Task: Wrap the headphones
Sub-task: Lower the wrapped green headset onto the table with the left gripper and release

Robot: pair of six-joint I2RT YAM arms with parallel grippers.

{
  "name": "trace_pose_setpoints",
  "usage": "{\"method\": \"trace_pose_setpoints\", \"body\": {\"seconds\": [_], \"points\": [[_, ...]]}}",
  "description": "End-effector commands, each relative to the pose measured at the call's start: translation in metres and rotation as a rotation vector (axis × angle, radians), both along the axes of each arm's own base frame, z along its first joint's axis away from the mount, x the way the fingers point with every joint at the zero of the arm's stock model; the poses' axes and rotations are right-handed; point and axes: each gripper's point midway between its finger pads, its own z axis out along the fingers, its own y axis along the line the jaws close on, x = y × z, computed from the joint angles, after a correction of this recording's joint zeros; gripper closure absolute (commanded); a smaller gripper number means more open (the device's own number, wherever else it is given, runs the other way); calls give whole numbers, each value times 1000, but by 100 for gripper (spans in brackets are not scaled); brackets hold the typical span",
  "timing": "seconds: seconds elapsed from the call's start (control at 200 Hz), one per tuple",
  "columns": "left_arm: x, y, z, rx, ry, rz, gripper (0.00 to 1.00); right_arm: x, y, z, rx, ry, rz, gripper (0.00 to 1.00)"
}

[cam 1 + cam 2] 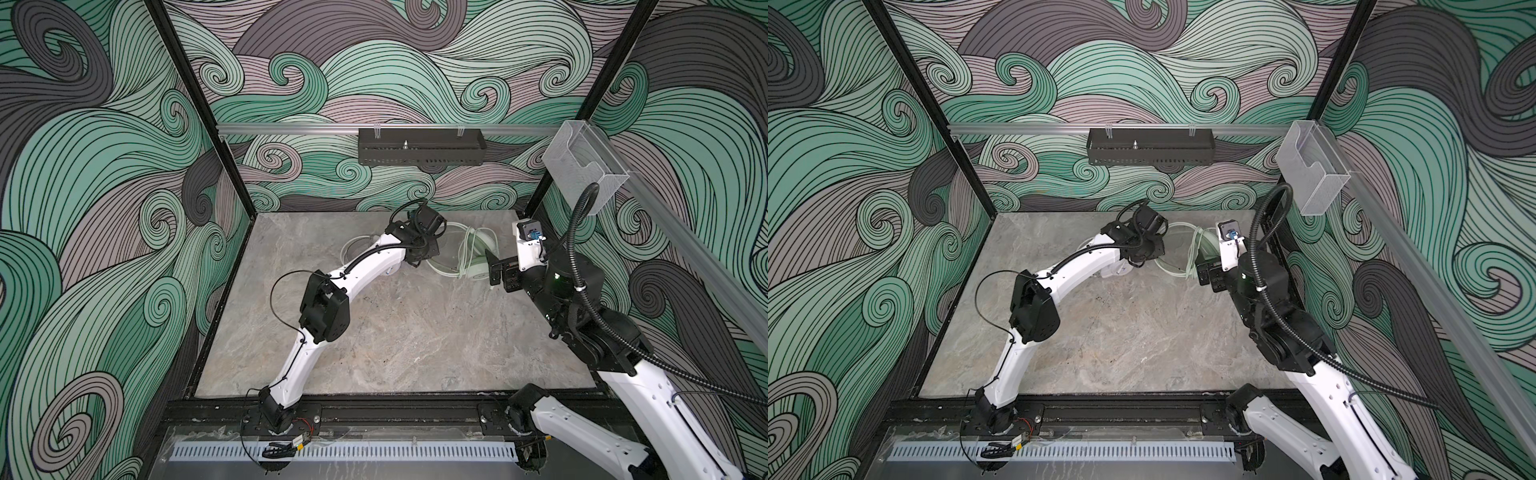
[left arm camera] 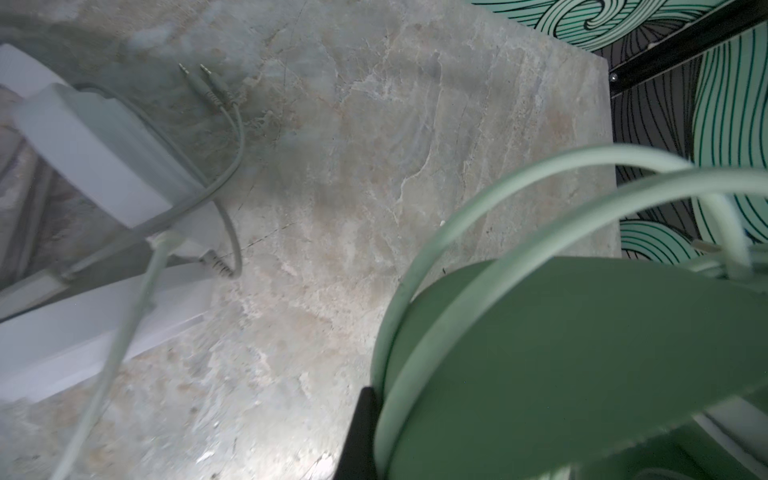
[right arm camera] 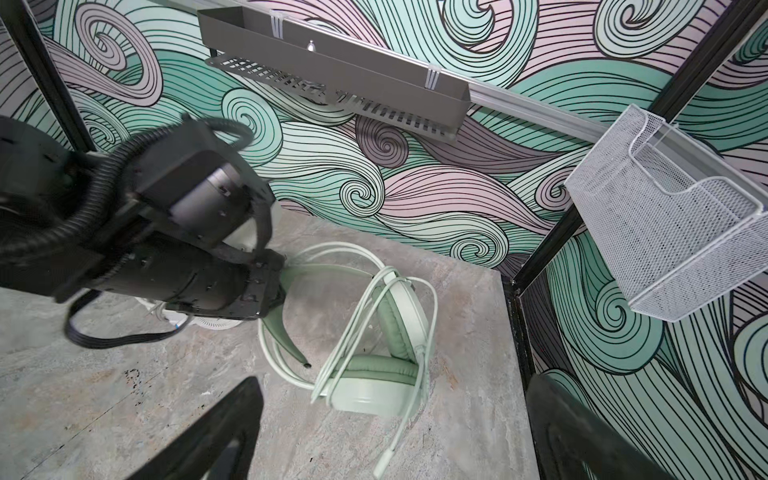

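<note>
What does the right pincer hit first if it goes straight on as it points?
Likely the mint green headset: its cable-wrapped lower earcup lies dead ahead of the open right pincer; depth unclear.

The left arm (image 1: 332, 286) stretches forward, elbow bent, and the left gripper (image 3: 281, 283) points down, jaws clamped on the headphones (image 3: 370, 395). Just beside it, the right gripper (image 1: 493, 268) faces it, jaws spread wide and holding nothing.

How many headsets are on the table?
2. The mint headset lies near the table's far right corner; the white headset lies left of it, largely hidden under the left arm.
</note>
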Motion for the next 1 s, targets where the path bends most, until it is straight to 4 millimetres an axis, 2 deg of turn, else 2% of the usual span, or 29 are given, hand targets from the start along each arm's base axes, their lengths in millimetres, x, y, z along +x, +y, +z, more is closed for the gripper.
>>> {"method": "trace_pose_setpoints", "body": {"seconds": [0.0, 0.295, 0.58, 0.846, 0.996], "points": [[5, -17, 17, -87, -4, 67, 100, -2, -7, -5, 16, 5, -33, 1], [-3, -21, -31, -62, 93, 101, 98, -1, -2, -9, -8, 3, -17, 0], [-34, -16, -94, -29, 280, 128, 96, 0, 0, -11, -8, 2, -8, 1], [-49, -10, -112, -5, 313, 135, 89, -1, 1, -11, -8, -1, -4, 0], [-55, -8, -116, -12, 318, 150, 76, -2, 0, -9, -3, -9, -5, 0]]}}
